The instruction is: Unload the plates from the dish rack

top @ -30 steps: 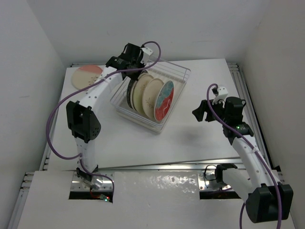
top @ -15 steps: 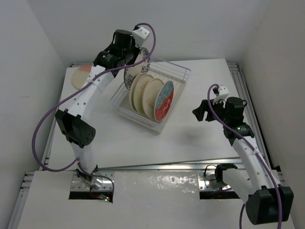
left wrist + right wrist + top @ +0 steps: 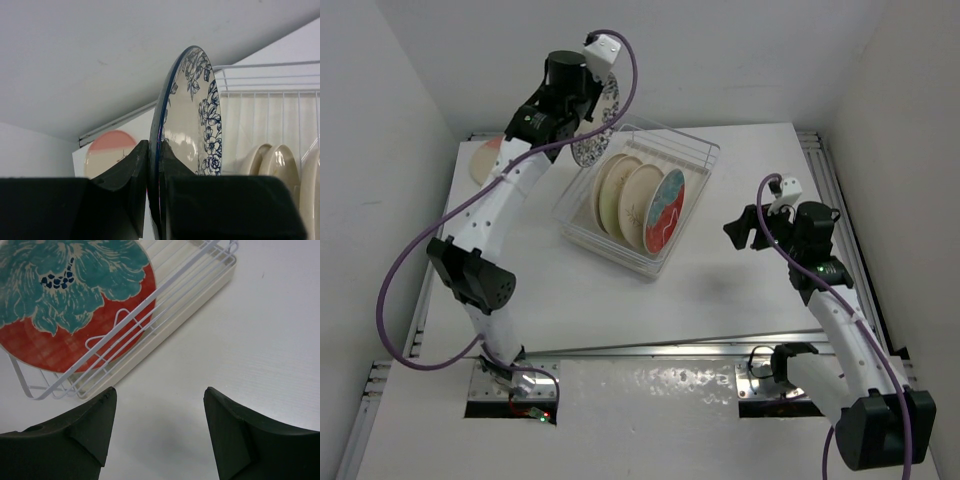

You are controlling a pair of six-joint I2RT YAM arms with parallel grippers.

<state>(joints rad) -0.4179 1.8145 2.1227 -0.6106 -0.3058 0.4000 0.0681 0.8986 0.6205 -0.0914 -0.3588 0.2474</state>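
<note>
The left claw (image 3: 154, 152) pinched the floral plate (image 3: 192, 125) upright above the rack (image 3: 703, 150). The right claw (image 3: 157, 400) hung spread over the worktop (image 3: 260, 340).

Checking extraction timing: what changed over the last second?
The left gripper, shut on the blue floral plate, lifted it out of the dish rack, up and toward the back-left. Unchanged: right gripper open beside the rack, four plates in the slots, orange-patch plate on the table.
</note>
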